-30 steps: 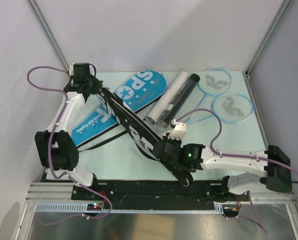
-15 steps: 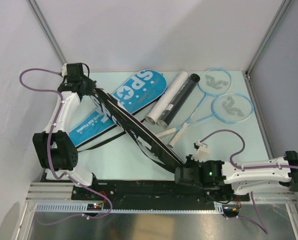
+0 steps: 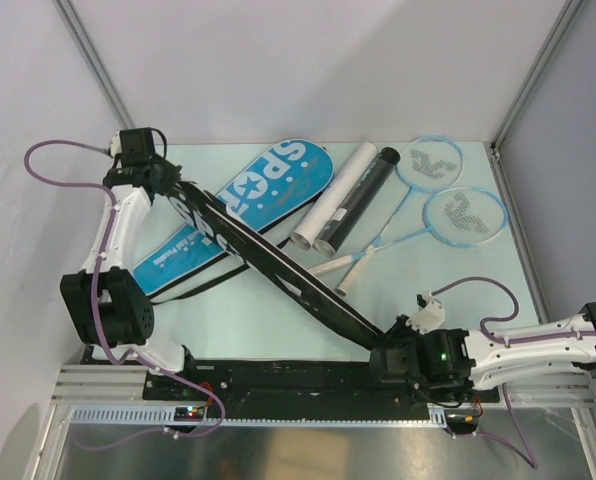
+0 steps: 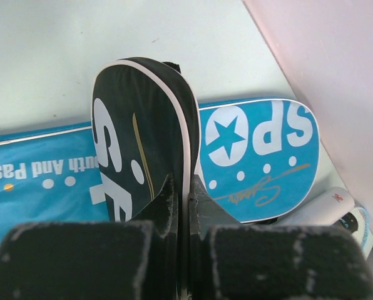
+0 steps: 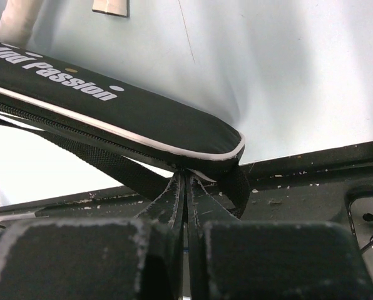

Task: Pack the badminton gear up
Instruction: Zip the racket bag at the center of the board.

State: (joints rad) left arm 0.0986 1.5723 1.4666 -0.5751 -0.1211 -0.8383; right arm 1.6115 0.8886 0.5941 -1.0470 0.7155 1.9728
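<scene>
The left fingers (image 4: 163, 201) are clenched on the rim of the black cover (image 4: 139, 131) at its wide head end, which the wrist view shows edge-on. The right fingers (image 5: 169, 199) pinch the hem at its narrow end, low by the near edge of the tabletop (image 3: 238, 320), with a strap (image 5: 99, 159) running just beside them. Between the two grips the cover spans diagonally, raised over the blue cover (image 3: 278, 180) lying flat at the far left. The tubes (image 3: 333, 195) rest side by side in the middle, and the rackets (image 3: 465, 215) lie to the right, not yet packed.

The step looks like carrying the black cover to lay it out. Both holds are on thin edges, so the arms should move together, keeping the span just taut without tugging. The cover should pass clear of the blue cover and go down flat near the rackets.
</scene>
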